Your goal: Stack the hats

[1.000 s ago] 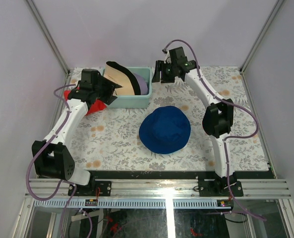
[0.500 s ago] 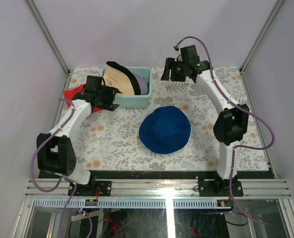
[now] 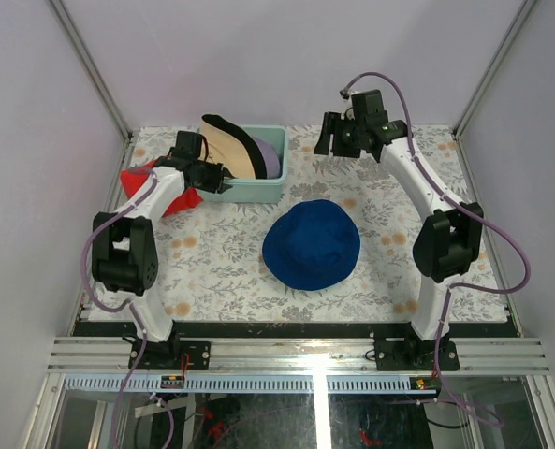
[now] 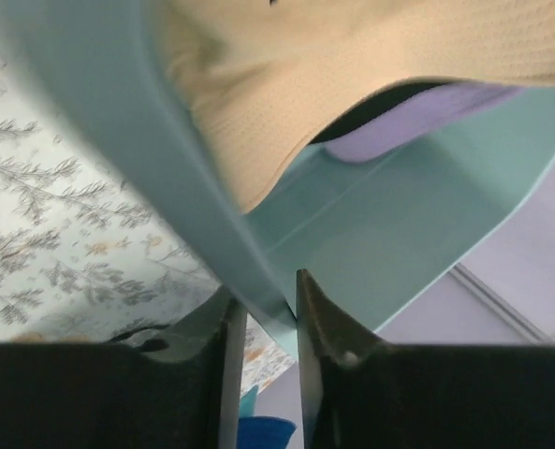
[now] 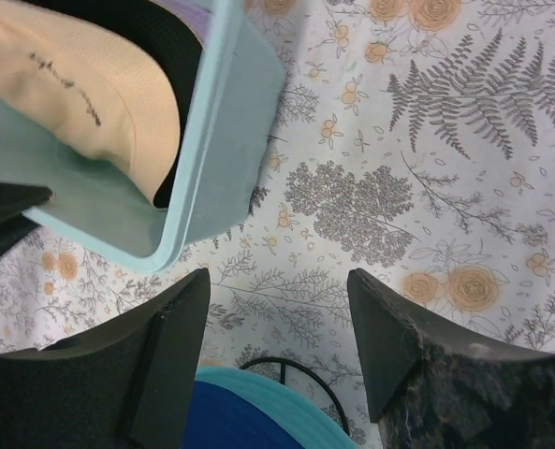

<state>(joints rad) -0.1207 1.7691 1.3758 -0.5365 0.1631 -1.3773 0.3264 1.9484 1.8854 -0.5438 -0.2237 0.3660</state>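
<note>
Left pincer now astride wall of bin, beside tan hat

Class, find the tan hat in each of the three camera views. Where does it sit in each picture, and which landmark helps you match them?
Top external: the tan hat is upper left, sticking up out of the bin.
Left wrist: the tan hat fills the top, above the bin wall.
Right wrist: the tan hat is in the upper left corner, inside the bin.
Shared landmark: the pale-teal bin holding it.

Four hats were counted: blue, teal, tan, lavender. One bin, one red cloth.
</note>
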